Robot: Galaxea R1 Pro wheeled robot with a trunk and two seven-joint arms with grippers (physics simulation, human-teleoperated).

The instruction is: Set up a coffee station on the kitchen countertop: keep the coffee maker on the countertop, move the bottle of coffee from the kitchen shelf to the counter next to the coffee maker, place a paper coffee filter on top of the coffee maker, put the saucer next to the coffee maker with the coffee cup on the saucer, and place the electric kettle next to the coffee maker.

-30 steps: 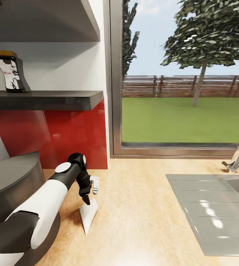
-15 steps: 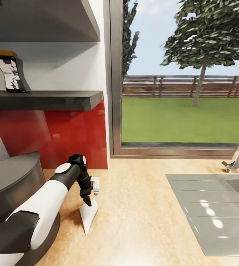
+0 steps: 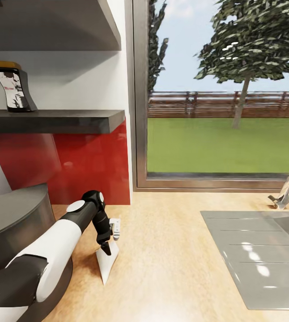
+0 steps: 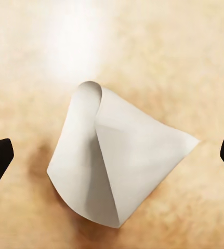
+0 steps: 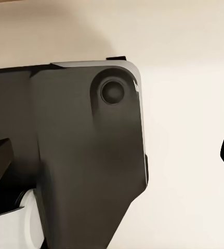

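Daylight pours through the large window ahead of me, leaving the pale wooden countertop bright and evenly lit. Soft white reflections sit on the grey steel sink drainboard. My left wrist view catches a blown-out glare patch on the wood above the white folded paper coffee filter, which casts a faint, soft shadow. The render is slightly soft throughout. My right wrist view is dimmer, its dark robot casing blurred at close range.
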